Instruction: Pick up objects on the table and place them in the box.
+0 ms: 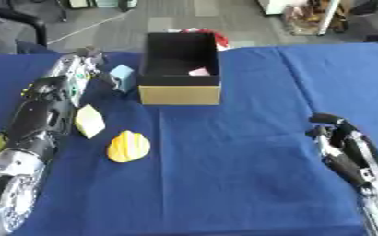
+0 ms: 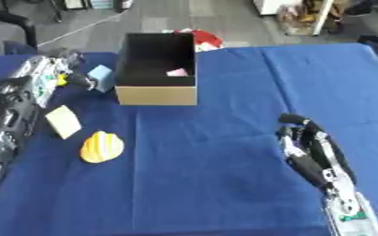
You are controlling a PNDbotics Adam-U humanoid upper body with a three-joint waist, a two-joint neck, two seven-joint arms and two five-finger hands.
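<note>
An open cardboard box (image 1: 180, 87) with a dark inside stands at the far middle of the blue table; something pink (image 1: 198, 72) lies in it. My left hand (image 1: 94, 57) is stretched to the box's left, fingers open, their tips at a light blue block (image 1: 123, 76) just beside the box wall. A pale yellow block (image 1: 89, 120) and a yellow toy croissant lie on the cloth near my left forearm. My right hand (image 1: 337, 131) is held above the table at the lower right with relaxed fingers and nothing in it.
A red and white thing (image 1: 218, 38) lies just behind the box. The blue cloth (image 1: 249, 175) covers the whole table. Beyond its far edge are grey floor, a chair and clutter.
</note>
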